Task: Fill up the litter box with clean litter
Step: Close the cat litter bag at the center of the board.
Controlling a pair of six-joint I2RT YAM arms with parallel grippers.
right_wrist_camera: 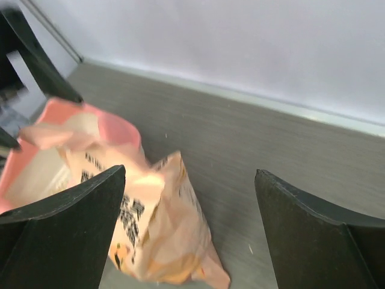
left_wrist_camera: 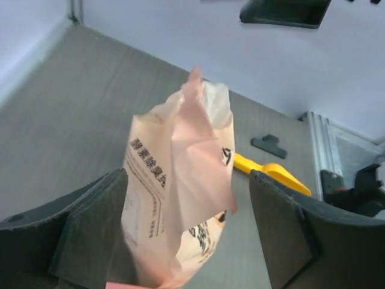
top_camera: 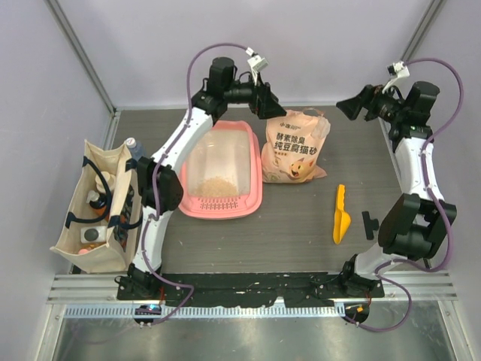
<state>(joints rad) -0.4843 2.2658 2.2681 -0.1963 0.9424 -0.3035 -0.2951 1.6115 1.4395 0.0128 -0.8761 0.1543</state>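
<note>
The pink litter box [top_camera: 223, 208] sits left of centre, with a small tan pile of clean litter [top_camera: 218, 186] on its whitish floor. Just right of it is the peach litter bag [top_camera: 294, 147], standing with its printed face to the front. My left gripper [top_camera: 264, 99] hangs open above the bag's top left corner. In the left wrist view the bag [left_wrist_camera: 180, 174] rises between the spread fingers [left_wrist_camera: 90, 235], and a gap shows beside the right finger. My right gripper [top_camera: 352, 106] is open in the air to the bag's right, holding nothing. Its view shows the blurred bag [right_wrist_camera: 162, 235] and the box's pink rim [right_wrist_camera: 117, 129].
A yellow scoop [top_camera: 340, 214] and a black clip [top_camera: 369, 224] lie right of the bag; both also show as the scoop [left_wrist_camera: 271, 171] and clip [left_wrist_camera: 269, 144]. A beige tote bag [top_camera: 101, 207] full of items stands at the left edge. Walls close in the back and sides.
</note>
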